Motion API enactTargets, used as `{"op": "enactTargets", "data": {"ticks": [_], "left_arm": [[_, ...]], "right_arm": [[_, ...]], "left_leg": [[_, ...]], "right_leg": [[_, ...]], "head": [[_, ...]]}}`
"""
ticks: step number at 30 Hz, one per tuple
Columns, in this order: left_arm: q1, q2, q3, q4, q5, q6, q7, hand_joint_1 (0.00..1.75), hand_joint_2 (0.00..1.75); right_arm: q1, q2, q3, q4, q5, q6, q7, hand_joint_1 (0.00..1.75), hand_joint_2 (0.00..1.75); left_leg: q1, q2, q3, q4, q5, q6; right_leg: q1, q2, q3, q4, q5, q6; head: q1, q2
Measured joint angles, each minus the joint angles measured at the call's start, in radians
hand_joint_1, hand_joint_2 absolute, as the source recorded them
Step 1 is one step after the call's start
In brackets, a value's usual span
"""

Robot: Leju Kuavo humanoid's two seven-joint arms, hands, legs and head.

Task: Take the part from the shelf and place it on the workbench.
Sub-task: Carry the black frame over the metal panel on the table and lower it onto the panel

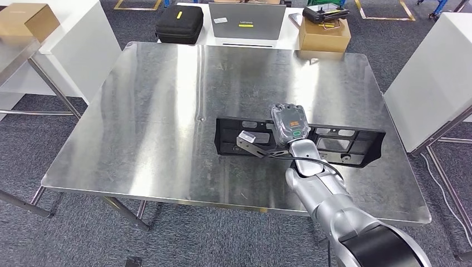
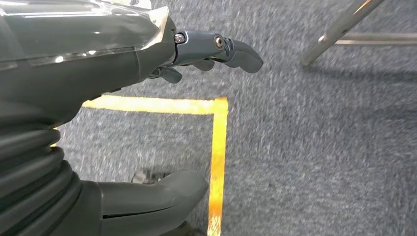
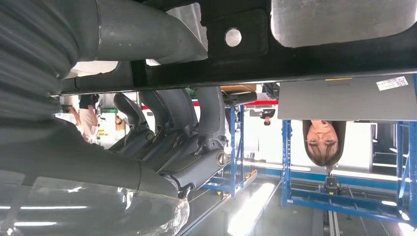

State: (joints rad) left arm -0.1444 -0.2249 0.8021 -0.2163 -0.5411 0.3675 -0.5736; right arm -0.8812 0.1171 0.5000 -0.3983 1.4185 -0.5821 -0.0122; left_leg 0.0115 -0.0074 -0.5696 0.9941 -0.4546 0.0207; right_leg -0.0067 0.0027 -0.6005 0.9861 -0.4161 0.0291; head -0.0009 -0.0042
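The part (image 1: 334, 142) is still held tilted up at the workbench (image 1: 167, 111); right hand (image 1: 289, 125) fingers wrap its long edge, so lifting away unreleased could drag it; left hand (image 2: 147, 64) hangs, fingers apart, holding nothing.

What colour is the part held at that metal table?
Black; the part shows best in the head view.

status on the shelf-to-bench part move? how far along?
Nearly done: the black part is already at the steel workbench but still held tilted up; the pick and carry look finished. In hand: the right hand sits on the part's near-centre rail with its fingers curled around the edge. Left: lay the part down flat, let go and pull the arm clear. The left hand hangs over the carpet, fingers apart, holding nothing.
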Motion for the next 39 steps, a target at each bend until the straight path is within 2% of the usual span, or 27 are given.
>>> {"op": "enactTargets", "data": {"ticks": [6,12,18,22,26,33,39], "left_arm": [[-0.008,-0.006,-0.002,0.0,-0.008,0.034,-0.017,0.0,1.75],[-0.011,-0.009,-0.001,0.0,-0.005,0.043,-0.019,0.0,1.75],[-0.013,-0.013,-0.001,0.0,0.004,0.062,-0.019,0.0,1.75],[-0.013,-0.018,0.001,0.0,0.014,0.063,-0.019,0.0,1.75],[-0.013,-0.019,0.002,0.0,0.011,0.058,-0.018,0.0,1.75],[-0.011,-0.019,0.001,0.0,0.006,0.052,-0.014,0.0,1.75],[-0.011,-0.018,0.001,0.0,0.004,0.066,-0.015,0.0,1.75]], "right_arm": [[0.007,0.002,-0.007,0.0,-0.007,-0.007,-0.008,1.52,1.75],[0.04,0.031,-0.02,-0.006,-0.023,-0.016,-0.019,1.52,1.75],[0.097,0.063,-0.024,-0.033,-0.011,-0.059,0.006,1.52,1.75],[0.192,0.081,-0.018,-0.128,0.063,-0.072,0.115,1.52,1.75],[0.348,0.084,0.007,-0.326,0.145,-0.017,0.212,1.52,1.75],[0.563,0.069,0.036,-0.543,0.152,0.069,0.22,1.52,1.75],[0.63,0.058,0.072,-0.628,0.153,0.09,0.218,1.52,1.75]], "left_leg": [[0.0,0.0,0.0,0.0,0.0,0.0],[0.001,0.005,0.007,0.0,-0.004,-0.003],[0.003,0.013,0.023,-0.001,-0.013,-0.007],[0.007,0.017,0.035,-0.002,-0.019,-0.009],[0.009,0.018,0.04,-0.002,-0.022,-0.011],[0.01,0.015,0.029,-0.002,-0.017,-0.01],[0.01,0.015,0.025,-0.001,-0.017,-0.01]], "right_leg": [[0.0,0.0,0.0,0.0,0.0,0.0],[-0.001,0.009,0.005,0.0,0.0,0.0],[0.0,0.016,0.02,0.0,-0.006,-0.008],[0.002,0.018,0.031,0.0,-0.01,-0.013],[0.004,0.019,0.036,-0.001,-0.012,-0.016],[0.005,0.016,0.027,0.0,-0.012,-0.017],[0.004,0.016,0.023,0.0,-0.012,-0.016]], "head": [[0.0,0.0],[0.0,0.0],[0.0,0.0],[0.0,0.0],[-0.001,0.0],[-0.003,0.0],[-0.003,0.0]]}}
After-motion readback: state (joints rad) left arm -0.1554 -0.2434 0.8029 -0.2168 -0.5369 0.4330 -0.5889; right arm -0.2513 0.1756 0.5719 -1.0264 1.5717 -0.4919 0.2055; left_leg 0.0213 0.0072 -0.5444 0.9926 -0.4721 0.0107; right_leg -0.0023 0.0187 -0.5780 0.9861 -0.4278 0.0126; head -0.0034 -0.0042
